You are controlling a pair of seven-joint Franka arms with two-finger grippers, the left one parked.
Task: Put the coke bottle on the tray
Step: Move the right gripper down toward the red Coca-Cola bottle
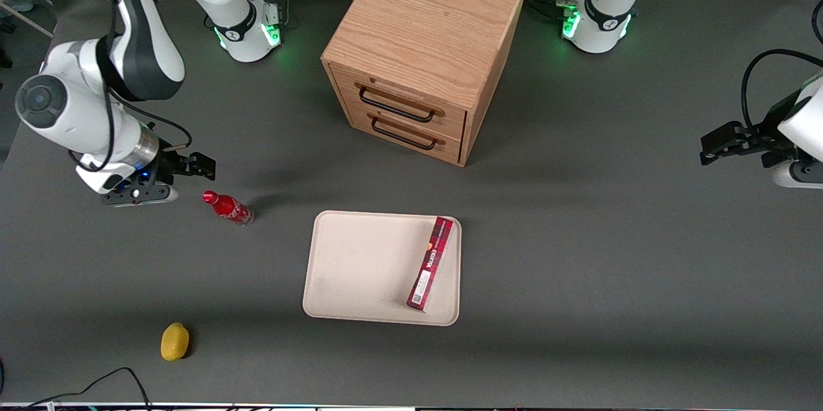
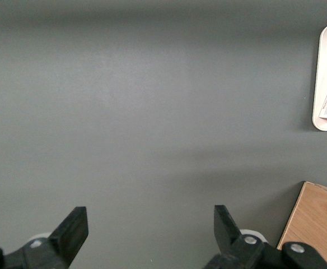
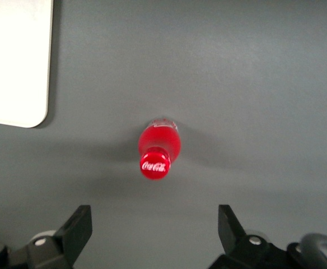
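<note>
You had the end effector [image 1: 200, 166] hanging just beside the upright coke bottle [image 1: 227, 207] on the tabletop [image 1: 578, 269], apart from the tray [image 1: 360, 269] carrying a dark-red box [image 1: 430, 263].

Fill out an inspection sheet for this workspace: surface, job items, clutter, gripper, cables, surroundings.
Surface: dark grey matte table, no spills seen.
Job items: small glossy red coke bottle with red cap stands upright on the table, apart from the flat cream-beige rectangular tray, toward the working arm's end.
Clutter: long dark-red rectangular box lies on the tray; small yellow lemon-like object sits on the table nearer the front camera than the bottle.
Gripper: right arm's gripper open, above the table beside the bottle, holding nothing.
Cables: black cable at the table edge nearest the front camera.
Surroundings: oak two-drawer cabinet, both drawers shut.
</note>
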